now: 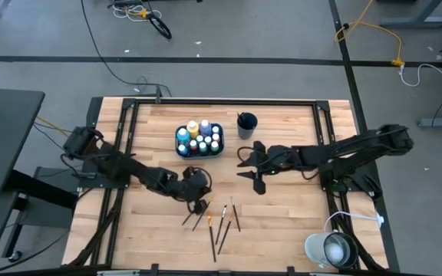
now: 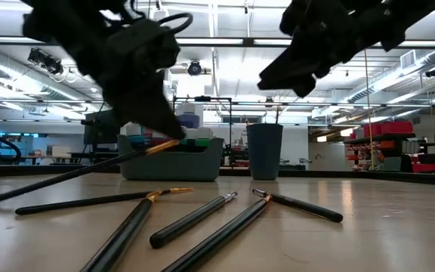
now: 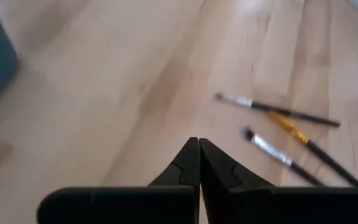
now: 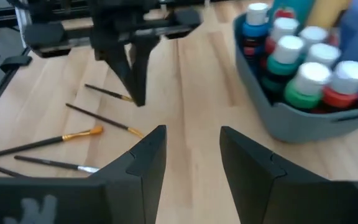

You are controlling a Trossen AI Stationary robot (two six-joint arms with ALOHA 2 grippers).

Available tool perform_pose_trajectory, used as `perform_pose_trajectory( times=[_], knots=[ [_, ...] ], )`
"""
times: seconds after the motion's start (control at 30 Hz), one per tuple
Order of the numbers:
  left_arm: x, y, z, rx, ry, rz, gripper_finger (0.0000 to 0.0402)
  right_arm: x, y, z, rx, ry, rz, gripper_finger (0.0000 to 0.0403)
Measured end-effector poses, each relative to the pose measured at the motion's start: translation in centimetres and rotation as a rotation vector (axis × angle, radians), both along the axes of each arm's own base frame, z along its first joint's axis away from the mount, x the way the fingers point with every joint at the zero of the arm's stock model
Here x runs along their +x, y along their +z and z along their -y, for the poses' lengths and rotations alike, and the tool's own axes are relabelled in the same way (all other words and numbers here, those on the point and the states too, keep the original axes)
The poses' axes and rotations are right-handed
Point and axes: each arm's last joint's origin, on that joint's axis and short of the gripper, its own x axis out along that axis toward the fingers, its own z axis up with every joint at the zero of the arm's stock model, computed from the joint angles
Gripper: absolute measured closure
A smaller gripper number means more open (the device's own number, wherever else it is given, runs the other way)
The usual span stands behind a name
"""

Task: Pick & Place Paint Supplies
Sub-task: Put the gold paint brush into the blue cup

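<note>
Bottles already sit in tray. Left end effector pinched on one brush, tilted up off table. More brushes lie just beside it. Right end effector spread, empty, near cup. Brushes still left.

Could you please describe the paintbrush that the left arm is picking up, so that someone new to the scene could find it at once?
Start at the teal tray of paint bottles near the table's middle, then look toward the front edge, where loose paintbrushes lie scattered. The one meant is the leftmost paintbrush, pinched in the left end effector. Unlike its neighbours lying flat, it slants with one end lifted off the wood.
</note>
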Motion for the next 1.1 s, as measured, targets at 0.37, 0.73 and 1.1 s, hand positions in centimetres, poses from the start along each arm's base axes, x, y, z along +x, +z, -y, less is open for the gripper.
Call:
perform_pose_trajectory(
  times=[0.37,0.73,1.1],
  knots=[
    [0.2,3.4,-2.3,0.108,-0.031,0.12,0.0401,2.8,-3.3,-0.5,0.039,0.078,0.056,0.0213],
    [0.1,4.6,-3.2,0.177,-0.013,0.159,0.0401,5.4,-6.8,-0.9,0.147,0.091,0.225,0.0177],
    [0.7,5.6,-3.2,0.232,-0.029,0.265,0.0402,7.4,-8.0,-0.9,0.216,0.066,0.286,0.0185]
  ],
)
